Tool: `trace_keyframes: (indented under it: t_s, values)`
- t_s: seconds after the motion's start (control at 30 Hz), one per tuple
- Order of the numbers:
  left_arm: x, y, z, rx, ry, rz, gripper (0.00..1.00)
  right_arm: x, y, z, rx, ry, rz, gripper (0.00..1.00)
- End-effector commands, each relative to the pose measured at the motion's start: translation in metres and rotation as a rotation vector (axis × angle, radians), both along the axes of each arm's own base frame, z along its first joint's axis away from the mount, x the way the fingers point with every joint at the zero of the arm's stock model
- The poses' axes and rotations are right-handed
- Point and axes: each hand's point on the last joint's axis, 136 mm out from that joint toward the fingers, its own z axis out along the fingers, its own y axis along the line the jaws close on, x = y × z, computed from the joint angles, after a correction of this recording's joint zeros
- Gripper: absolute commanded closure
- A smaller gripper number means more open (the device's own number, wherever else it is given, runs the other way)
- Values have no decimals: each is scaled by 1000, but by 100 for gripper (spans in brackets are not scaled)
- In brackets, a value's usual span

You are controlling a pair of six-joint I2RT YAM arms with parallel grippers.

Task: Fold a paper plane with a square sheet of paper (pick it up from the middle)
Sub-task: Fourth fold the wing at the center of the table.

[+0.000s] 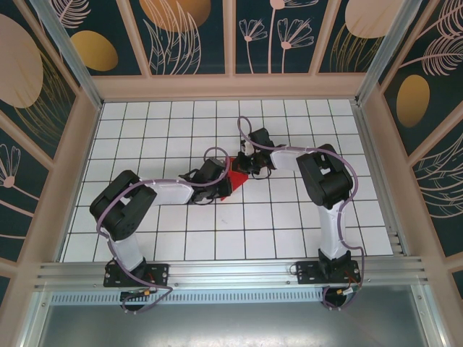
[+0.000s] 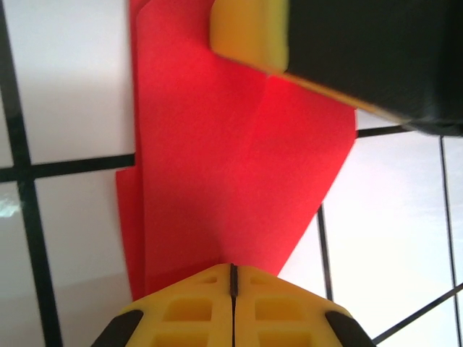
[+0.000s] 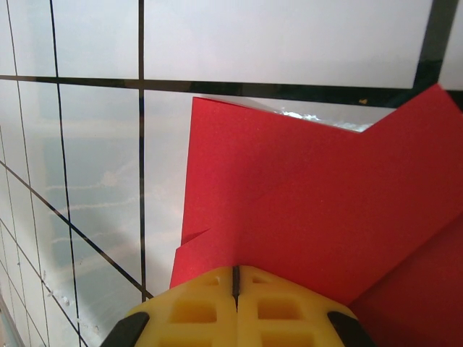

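Near edge first: arm bases [image 1: 136, 273] sit at the bottom, and both arms reach in to meet over the tiled table [image 1: 253, 238].

On my left gripper [image 2: 233, 269] the fingers are pressed together with just a thin seam. Red runs right up to the tips, so I read it as sliding along the top of the sheet of paper [image 1: 234, 178] to press the fold. My right gripper [image 3: 235, 269] is the same: tips tight together, red meeting the seam, holding the sheet down from the opposite side. In the left wrist view a yellow pad [image 2: 249, 32] of the right gripper sits at the far end of the red. So the 2 grippers are close, facing each other across it.

The sheet is about mid-table between the 2 grippers. It is not a flat square but a creased wedge, with at least 2 overlapping layers and a crease running away from the left fingertips. I cannot tell if it is lifted or resting on the tiles.

Step, my call: mid-fold, early plane folds, not yet a dart.

Next move calls for 1 gripper to anchor while the other carries its flap over and presses the crease. Edges must line up, and thin paper may slip or tear if both pull apart.

Beyond that, white tiles run on to the patterned back wall [image 1: 188, 43].
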Motion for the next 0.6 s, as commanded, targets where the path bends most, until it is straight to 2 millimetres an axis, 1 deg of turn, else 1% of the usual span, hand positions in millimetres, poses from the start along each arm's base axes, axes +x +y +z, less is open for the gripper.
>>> trace_keyframes:
  t_s: [0.0, 0.1, 0.27, 0.3, 0.37, 0.47, 0.5, 0.57]
  values:
    - [-15, 14, -21, 25, 63, 12, 92, -33, -50, -92, -270, 173, -73, 100]
    - [-30, 24, -25, 26, 91, 18, 92, -32, -51, -92, -269, 174, -77, 100]
    - [-53, 29, -24, -22, 142, -2, 92, -33, -51, -93, -271, 175, -78, 100]
    - [-54, 29, -19, -35, 137, -7, 92, -33, -51, -93, -271, 175, -78, 100]
    - [-61, 29, -18, -42, 150, -27, 92, -33, -52, -94, -273, 176, -80, 100]
    - [-62, 30, -12, -37, 139, -42, 92, -33, -52, -95, -274, 178, -79, 100]
    - [-60, 29, -7, -37, 127, -47, 92, -33, -52, -94, -274, 176, -79, 100]
    - [-50, 25, 9, -42, 77, -48, 92, -33, -51, -93, -270, 176, -78, 100]
